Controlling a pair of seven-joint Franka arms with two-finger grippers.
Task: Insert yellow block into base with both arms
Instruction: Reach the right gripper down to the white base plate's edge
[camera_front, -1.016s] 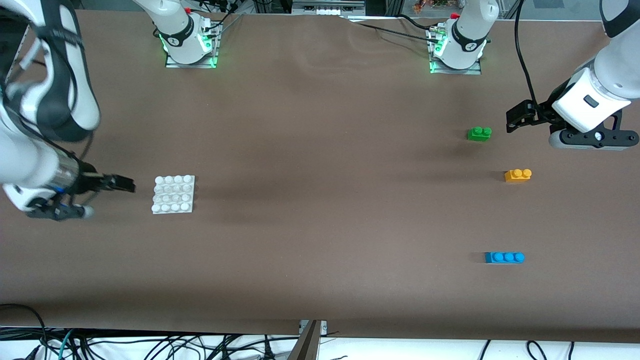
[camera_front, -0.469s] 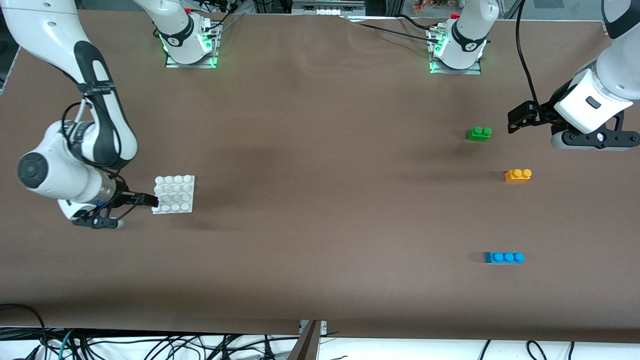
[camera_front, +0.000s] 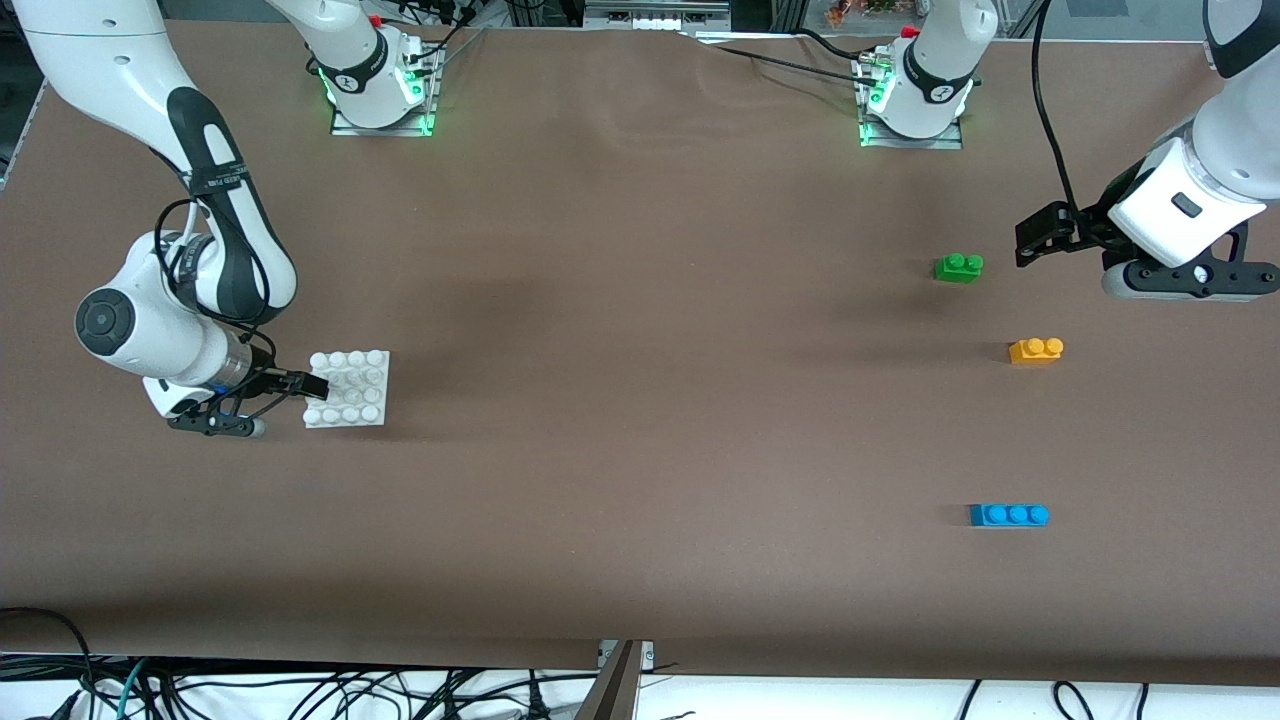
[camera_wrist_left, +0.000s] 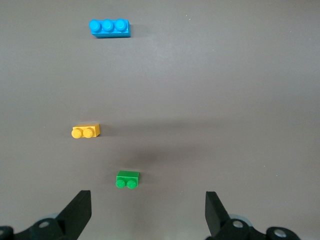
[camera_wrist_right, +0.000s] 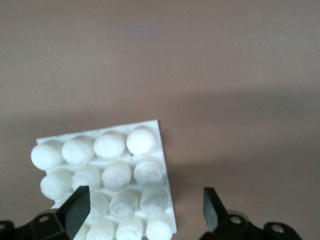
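resting base (camera_front: 348, 388) partly under open right pincer (camera_front: 312, 386)

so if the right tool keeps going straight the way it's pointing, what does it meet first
Probably the base. The right tool, open, is low at the base's edge on the right arm's end of the table and points almost straight down; the wrist view shows one finger over the studs.

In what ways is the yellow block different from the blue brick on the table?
The yellow block is yellow-orange; the blue brick is blue. The yellow block carries two round studs, while the blue brick carries three and is longer. The yellow block lies farther from the front camera than the blue brick, with the green brick farther still. Both lie flat with studs up, toward the left arm's end of the table, and no gripper touches either.
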